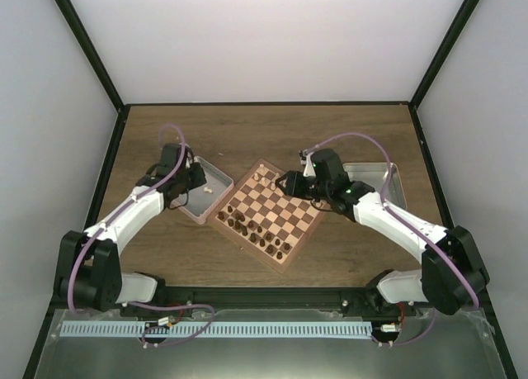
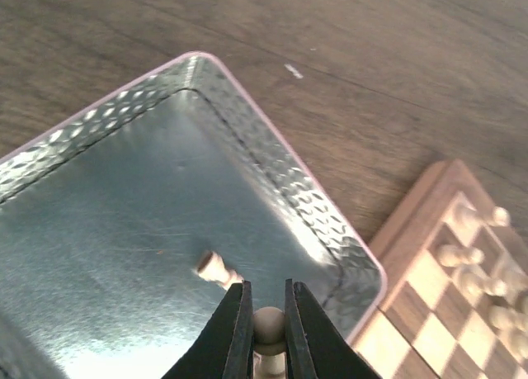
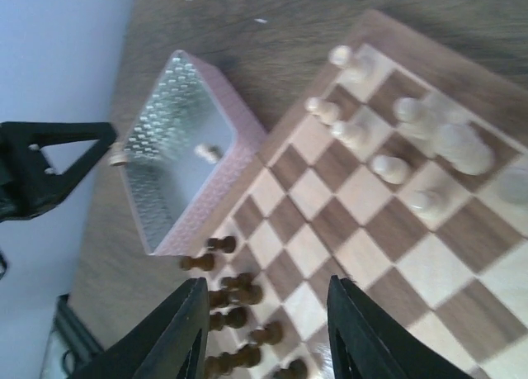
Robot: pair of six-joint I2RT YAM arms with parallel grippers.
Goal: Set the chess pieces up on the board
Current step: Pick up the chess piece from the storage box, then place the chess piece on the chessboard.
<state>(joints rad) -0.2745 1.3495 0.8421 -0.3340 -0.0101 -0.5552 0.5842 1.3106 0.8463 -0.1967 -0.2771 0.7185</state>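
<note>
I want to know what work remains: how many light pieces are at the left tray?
2. One light piece lies on the left tray's floor; a second light piece is pinched in the left gripper above it. The gripper may hide more.

Table [image 1: 264,135] — dark wood-grain top, pale panels on three sides. Three things sit directly on it. The board [image 1: 281,207] is mid-table, turned corner-on to the near edge. The left tray [image 1: 219,174], embossed metal, is tight beside the board's left edge — can't tell if they touch. The right tray [image 1: 373,174] is near the board's right side, partly hidden.
</note>
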